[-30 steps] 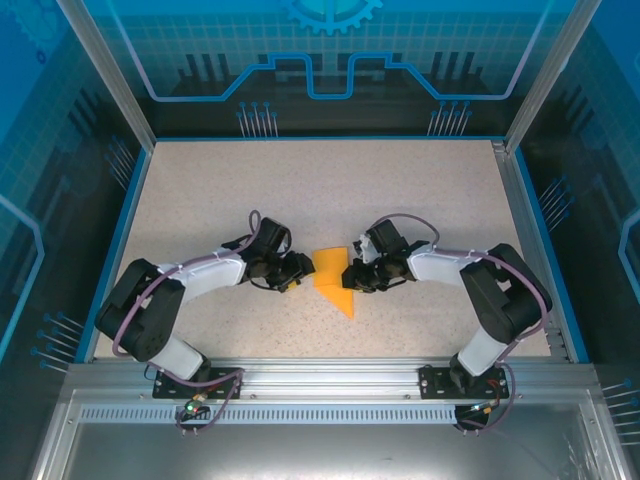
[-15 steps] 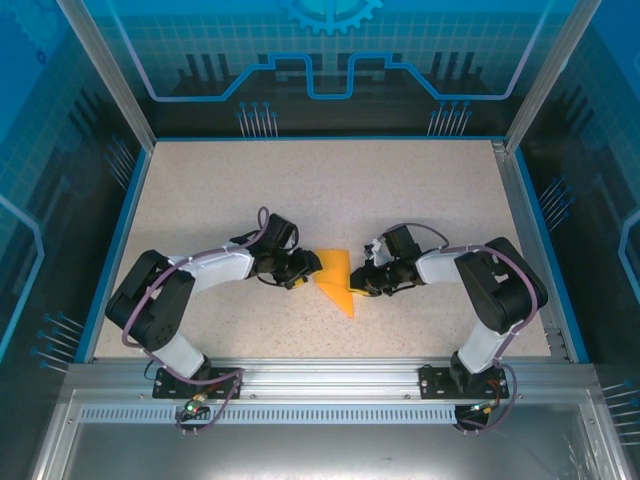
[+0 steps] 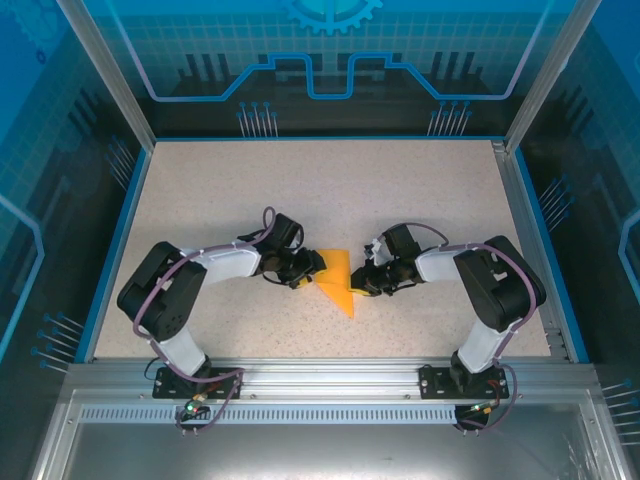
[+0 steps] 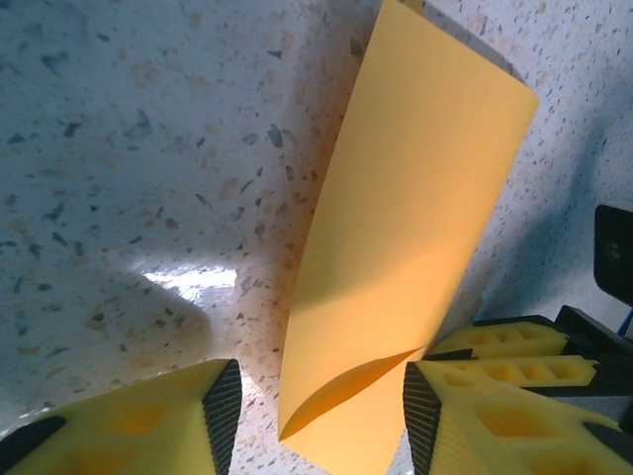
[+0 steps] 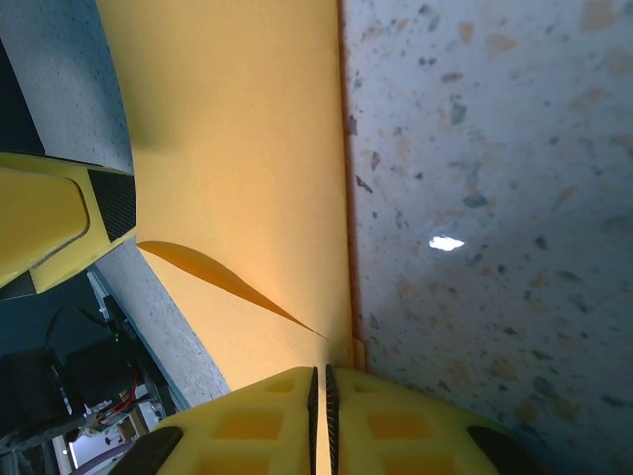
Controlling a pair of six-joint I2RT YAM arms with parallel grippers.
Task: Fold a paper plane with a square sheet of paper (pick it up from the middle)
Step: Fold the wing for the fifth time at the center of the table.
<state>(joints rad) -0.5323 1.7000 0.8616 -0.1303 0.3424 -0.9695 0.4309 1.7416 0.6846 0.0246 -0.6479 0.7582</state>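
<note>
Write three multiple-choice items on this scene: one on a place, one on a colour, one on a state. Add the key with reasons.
1. Where does the paper lie?
A. At the far left corner
B. In the middle of the table, between the left gripper and the right gripper
C. At the near right corner

2. What colour is the paper?
A. Blue
B. White
C. Orange

3. How do the right gripper's fingers stand?
A. Pressed together on the paper's edge
B. Wide apart, clear of the paper
C. Shut, lifted well above the paper

Key:
1 B, the top view shows it between the two arms' tips.
2 C, it is bright orange in every view.
3 A, the right wrist view shows the fingers meeting on the paper.
</note>
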